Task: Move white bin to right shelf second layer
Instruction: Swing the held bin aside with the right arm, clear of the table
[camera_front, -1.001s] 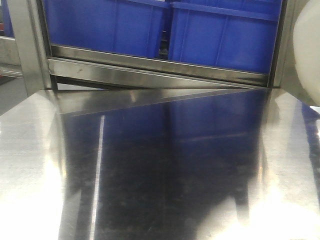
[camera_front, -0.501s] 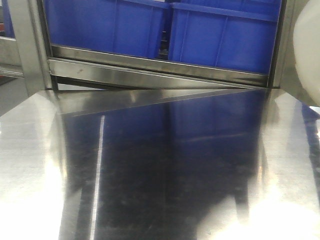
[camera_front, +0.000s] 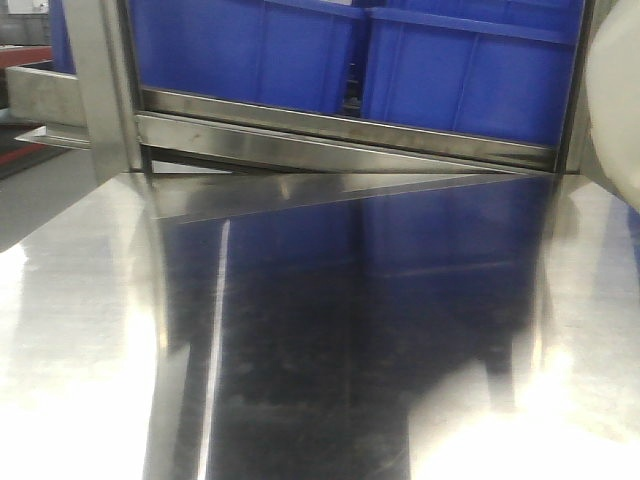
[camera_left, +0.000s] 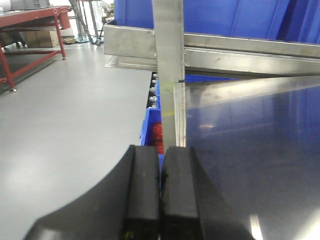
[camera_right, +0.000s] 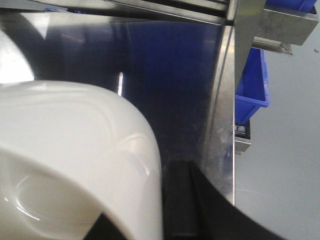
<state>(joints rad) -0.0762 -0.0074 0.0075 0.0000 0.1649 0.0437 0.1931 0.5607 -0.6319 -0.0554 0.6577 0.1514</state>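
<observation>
The left gripper's (camera_left: 160, 155) two black, matte, block-shaped jaws were pressed flat against each other with nothing between them, hanging just off the left edge of the desk (camera_left: 250, 150). The right gripper (camera_right: 159, 210) was clamped on the wall of the white bin (camera_right: 75, 150). One black jaw lay against the outside of the wall, and a dark sliver showed inside it. The bin was smooth, glossy cream-white plastic with a rounded corner and a soft moulded ridge. In the front view it (camera_front: 615, 100) filled the upper right edge, held up over the desk's right side.

The desk (camera_front: 80, 330) was flat polished steel, mirror-bright, with faint scuffs and a blue reflection. Behind it ran a long steel lip (camera_front: 340, 135) of a rack level carrying two blue crates (camera_front: 250, 50), ribbed, rectangular and set side by side. A square steel post (camera_left: 167, 50) stood at the desk's left corner. Below it sat a lower blue crate (camera_left: 149, 125) with something red (camera_left: 157, 135) inside. Smooth grey floor (camera_left: 65, 125) spread to the left.
</observation>
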